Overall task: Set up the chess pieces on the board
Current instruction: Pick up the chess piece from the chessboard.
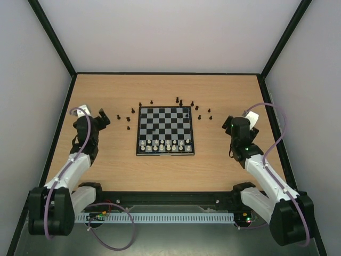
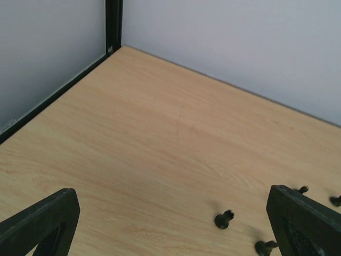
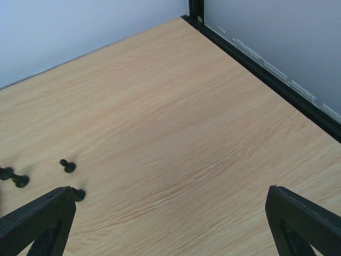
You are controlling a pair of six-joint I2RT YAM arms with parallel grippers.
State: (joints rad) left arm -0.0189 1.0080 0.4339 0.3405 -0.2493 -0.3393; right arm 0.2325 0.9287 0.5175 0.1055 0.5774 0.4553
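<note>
Left hand (image 1: 102, 118) spread; mostly bare wood beyond

The counter (image 1: 106, 160) is pale honey wood with a fine, wavy grain, edged by a black frame (image 1: 165, 73). The board (image 1: 165, 124) is chequered in black and silver-grey inside a thin dark border. The white pieces (image 1: 155, 148) on it are cream. The black pieces (image 1: 152, 101) are solid black and show as dark specks against the wood. The walls (image 1: 170, 32) are plain pale grey-white. The arms (image 1: 264, 172) mix white shells with black joints, and lilac cables (image 1: 48, 216) run along them. The left pincer (image 2: 170, 221) and right pincer (image 3: 170, 221) both have matte black fingers.
</note>
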